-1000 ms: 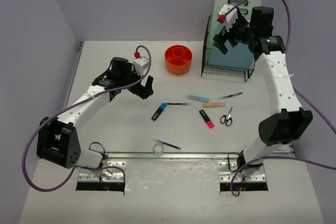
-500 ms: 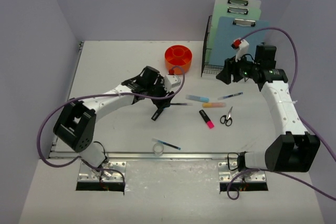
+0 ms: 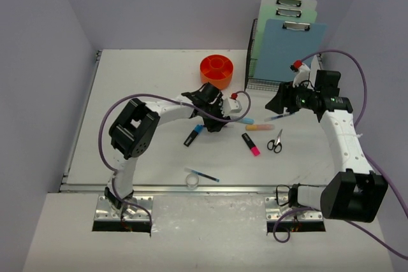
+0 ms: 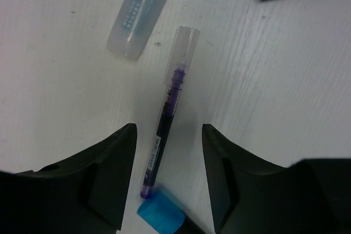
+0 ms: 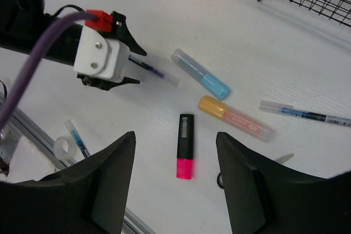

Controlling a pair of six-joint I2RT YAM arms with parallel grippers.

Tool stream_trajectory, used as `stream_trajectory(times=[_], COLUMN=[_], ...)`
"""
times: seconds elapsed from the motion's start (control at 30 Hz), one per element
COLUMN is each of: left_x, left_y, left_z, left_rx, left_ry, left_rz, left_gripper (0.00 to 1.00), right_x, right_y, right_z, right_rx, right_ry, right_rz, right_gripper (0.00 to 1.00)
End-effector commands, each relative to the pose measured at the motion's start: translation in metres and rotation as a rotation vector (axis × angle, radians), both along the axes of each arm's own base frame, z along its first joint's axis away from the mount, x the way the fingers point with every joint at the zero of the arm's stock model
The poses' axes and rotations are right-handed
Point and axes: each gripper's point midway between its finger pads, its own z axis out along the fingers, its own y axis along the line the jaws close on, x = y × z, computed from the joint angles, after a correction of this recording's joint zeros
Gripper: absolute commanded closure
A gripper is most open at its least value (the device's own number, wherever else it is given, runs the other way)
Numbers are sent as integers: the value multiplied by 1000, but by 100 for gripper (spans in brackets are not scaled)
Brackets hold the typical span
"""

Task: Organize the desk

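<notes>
You have the desk (image 3: 137,81) lying white and flat under both arms. On it you can count four highlighters: the black-blue highlighter (image 3: 193,135), the light blue highlighter (image 3: 240,119), the orange highlighter (image 3: 259,127) and the pink highlighter (image 3: 250,144). There are three pens: the purple pen (image 4: 170,108), the far blue pen (image 3: 280,116) and the near blue pen (image 3: 203,174). You also have one pair of scissors (image 3: 275,141), one orange tray (image 3: 217,71), one clear ring (image 3: 192,181), and one wire rack (image 3: 274,86) with three clipboards (image 3: 290,46).

Your left gripper (image 4: 167,135) has its fingers spread, one on each side of the purple pen, apart from it. Half a second ago it was over the black-blue highlighter. Your right gripper (image 5: 174,138) is spread too, holding nothing, above the pink highlighter; one second ago it was up at the clipboards. The things on the desk have not moved.
</notes>
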Motion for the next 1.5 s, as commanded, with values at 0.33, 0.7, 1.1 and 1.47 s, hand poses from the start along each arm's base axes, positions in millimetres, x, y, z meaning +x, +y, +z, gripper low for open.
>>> stream_trajectory(times=[0.33, 0.7, 1.1, 1.47], left_x=[1, 60, 5, -22], left_y=[-17, -51, -20, -9], left_z=[-33, 94, 201, 226], left_rx=[103, -203, -587, -728], left_ry=[16, -227, -62, 52], left_rz=[-69, 50, 206, 226], left_gripper=[88, 100, 100, 100], right_x=[6, 14, 12, 17], right_y=[1, 11, 99, 138], right_z=[18, 39, 53, 66], right_rx=[57, 162, 363, 524], right_ry=[-22, -52, 18, 128], right_rz=[-11, -18, 173, 258], right_gripper=[40, 44, 46, 43])
